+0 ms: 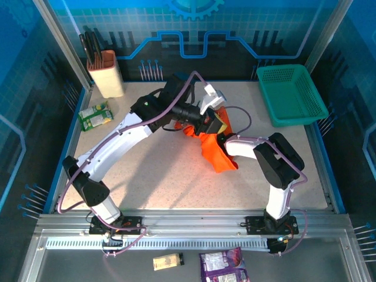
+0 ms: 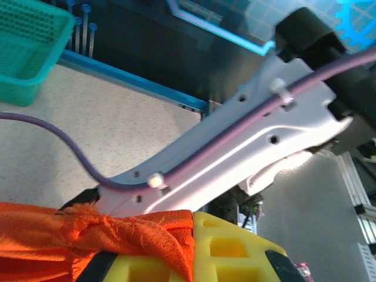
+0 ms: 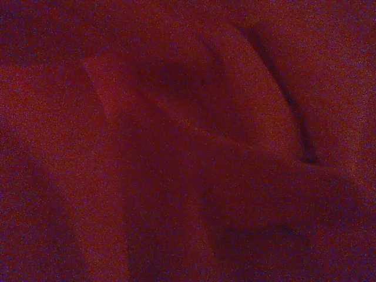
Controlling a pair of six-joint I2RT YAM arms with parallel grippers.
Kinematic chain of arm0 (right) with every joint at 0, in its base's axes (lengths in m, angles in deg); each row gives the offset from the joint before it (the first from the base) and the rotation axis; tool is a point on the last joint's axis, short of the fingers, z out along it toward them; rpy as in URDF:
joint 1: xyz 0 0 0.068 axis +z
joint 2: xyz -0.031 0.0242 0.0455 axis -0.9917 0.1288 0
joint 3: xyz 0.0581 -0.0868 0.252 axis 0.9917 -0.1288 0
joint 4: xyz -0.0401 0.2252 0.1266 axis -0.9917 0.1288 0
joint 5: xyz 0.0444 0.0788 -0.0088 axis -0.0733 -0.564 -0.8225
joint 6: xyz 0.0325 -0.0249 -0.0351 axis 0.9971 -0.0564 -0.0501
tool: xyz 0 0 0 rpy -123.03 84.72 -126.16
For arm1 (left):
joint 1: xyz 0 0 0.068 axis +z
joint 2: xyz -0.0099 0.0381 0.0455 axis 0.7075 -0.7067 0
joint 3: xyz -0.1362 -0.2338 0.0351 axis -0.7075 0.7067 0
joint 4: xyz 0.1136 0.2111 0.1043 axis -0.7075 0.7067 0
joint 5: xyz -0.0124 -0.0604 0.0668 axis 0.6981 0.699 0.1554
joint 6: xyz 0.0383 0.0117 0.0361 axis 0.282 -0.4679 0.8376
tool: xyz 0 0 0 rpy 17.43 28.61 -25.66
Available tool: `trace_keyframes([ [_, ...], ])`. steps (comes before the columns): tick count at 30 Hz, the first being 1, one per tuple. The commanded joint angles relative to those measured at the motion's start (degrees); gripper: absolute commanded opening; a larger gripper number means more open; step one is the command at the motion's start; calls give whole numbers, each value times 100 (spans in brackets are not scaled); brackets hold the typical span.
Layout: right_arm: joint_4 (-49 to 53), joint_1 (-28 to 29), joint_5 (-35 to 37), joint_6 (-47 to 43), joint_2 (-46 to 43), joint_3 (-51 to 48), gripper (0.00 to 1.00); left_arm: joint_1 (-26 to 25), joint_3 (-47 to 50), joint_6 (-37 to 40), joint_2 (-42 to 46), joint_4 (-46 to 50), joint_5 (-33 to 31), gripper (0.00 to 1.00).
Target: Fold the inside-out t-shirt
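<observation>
The t-shirt (image 1: pixel 218 154) is bunched just 3 o'clock of tabletop (image 1: pixel 153 176) centre, its 12 o'clock end clamped by the left tool (image 1: pixel 215 124). The right tool (image 1: pixel 228 145) is buried in cloth, state not discernible. Slippage could be caused by that thin pinch, which is resolved at the left wrist, the whole heap from above.

The whole table (image 1: pixel 176 182) is taken in from above and behind the arm bases (image 1: pixel 111 222); the left wrist view is angled from high across it, with the teal basket (image 2: pixel 23 41) at the corner (shared with the overhead); the right wrist lens is pressed close against the t-shirt (image 3: pixel 188 141).
</observation>
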Motion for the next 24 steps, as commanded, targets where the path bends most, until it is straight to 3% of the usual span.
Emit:
trace_keyframes([
  [1, 585, 44, -538, -19, -335, -297, 7, 485, 383, -689, 266, -495, -519, 0],
  [3, 775, 121, -649, -84, -697, -320, 0, 843, 779, -1178, 358, -964, -550, 0],
  [10, 1509, 424, -878, -516, -2153, -260, 0, 1941, 1991, -2214, 430, -2021, -691, 0],
  [20, 1992, 395, -1878, -1007, -3560, 292, 0, 2851, 3484, -2966, -53, -3207, -791, 0],
  [24, 1986, 373, -1905, -1073, -3988, 585, 0, 3234, 4282, -3279, -124, -3783, -708, 0],
])
